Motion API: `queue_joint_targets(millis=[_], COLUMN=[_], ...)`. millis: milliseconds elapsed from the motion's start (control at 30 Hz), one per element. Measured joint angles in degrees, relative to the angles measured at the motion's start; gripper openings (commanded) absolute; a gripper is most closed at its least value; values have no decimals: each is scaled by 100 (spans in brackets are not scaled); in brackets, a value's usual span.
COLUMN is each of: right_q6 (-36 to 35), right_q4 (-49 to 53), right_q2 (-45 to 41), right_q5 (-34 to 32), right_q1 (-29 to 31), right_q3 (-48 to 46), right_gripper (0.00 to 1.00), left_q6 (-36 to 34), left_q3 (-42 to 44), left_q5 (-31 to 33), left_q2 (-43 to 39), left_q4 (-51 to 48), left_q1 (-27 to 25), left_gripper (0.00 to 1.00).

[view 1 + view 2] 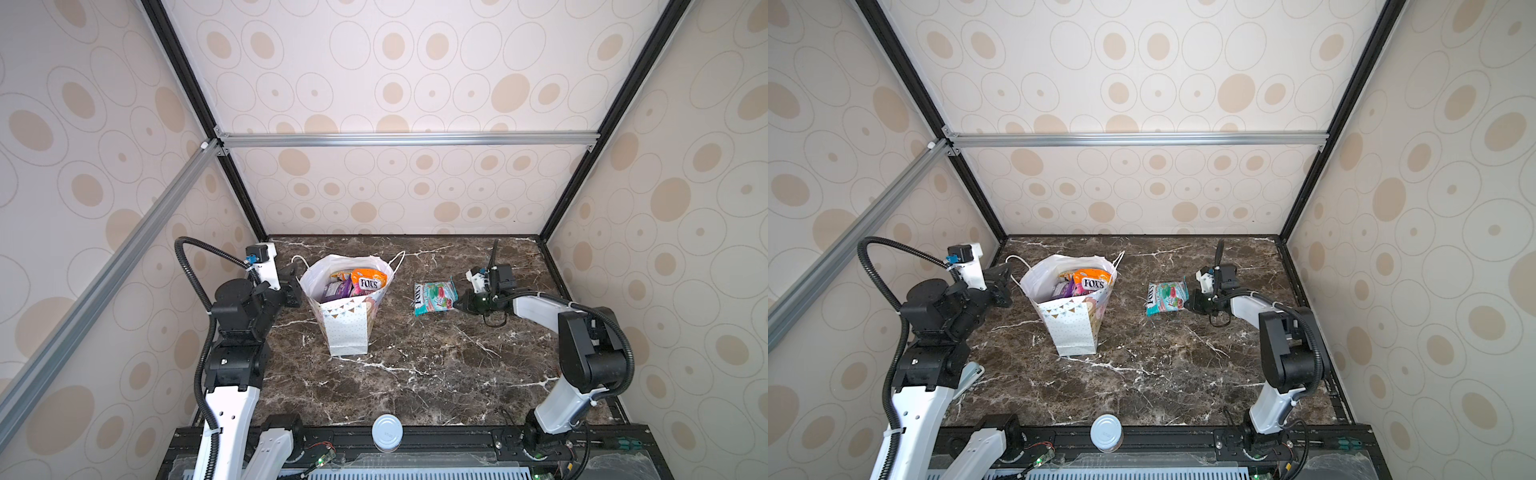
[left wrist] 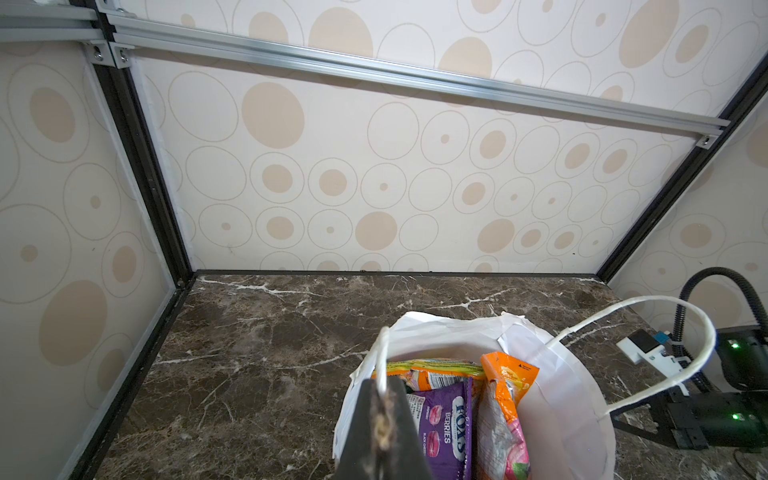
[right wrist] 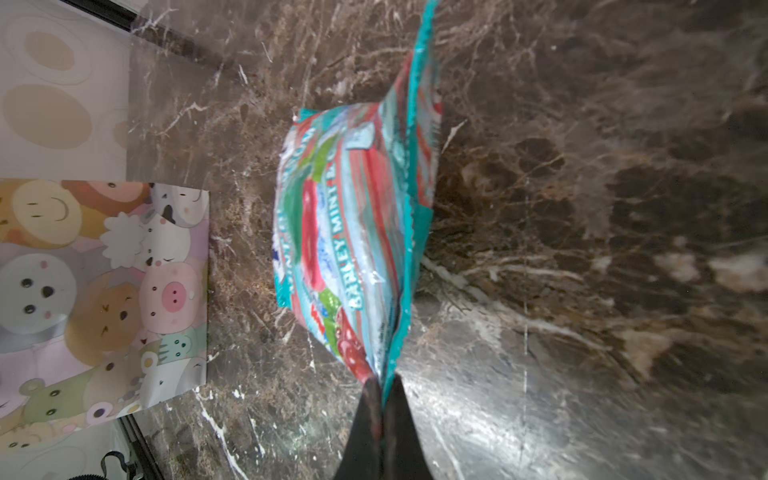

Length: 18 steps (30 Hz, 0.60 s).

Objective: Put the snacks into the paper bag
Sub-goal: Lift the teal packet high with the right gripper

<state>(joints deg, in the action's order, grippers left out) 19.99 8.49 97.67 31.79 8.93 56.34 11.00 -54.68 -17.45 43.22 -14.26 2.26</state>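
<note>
Closest to the lens is a round white plastic cap point(image 1: 387, 432), parked at the front edge of the dark brown marble tabletop point(image 1: 415, 374), well behind both pincers. Over on the left, the left pincer point(image 1: 297, 286) has its jaws squeezed together on a white cord handle of the tall white paper bag point(image 1: 347, 328) with the bunting print. The wrist view shows that pretty clearly. Bag stands upright, mouth open, straight off that pincer's tips. Inside it: a glossy orange packet point(image 1: 369, 280) reading FOX'S, a purple packet point(image 2: 446, 424) of berries beside it, and a yellow-green packet point(image 2: 432, 365) behind those. Further right, well apart from the bag, a flat teal packet point(image 1: 434, 297) with red and green print sticks out ahead of the right pincer point(image 1: 457, 304), which is clamped tight on its near edge. Can't tell whether it's fully off the tabletop.
</note>
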Motion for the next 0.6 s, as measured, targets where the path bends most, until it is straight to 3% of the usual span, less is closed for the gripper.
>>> queue_joint_targets(millis=[600], right_q6=[-114], right_q4=[732], right_q2=[-1040], right_q5=[208], right_q1=[33], right_q3=[531], right_gripper=[0], left_q6=[0], left_q3=[0], left_q5=[-2], left_q2=[0], left_q4=[0], left_q1=[0], left_gripper=[0])
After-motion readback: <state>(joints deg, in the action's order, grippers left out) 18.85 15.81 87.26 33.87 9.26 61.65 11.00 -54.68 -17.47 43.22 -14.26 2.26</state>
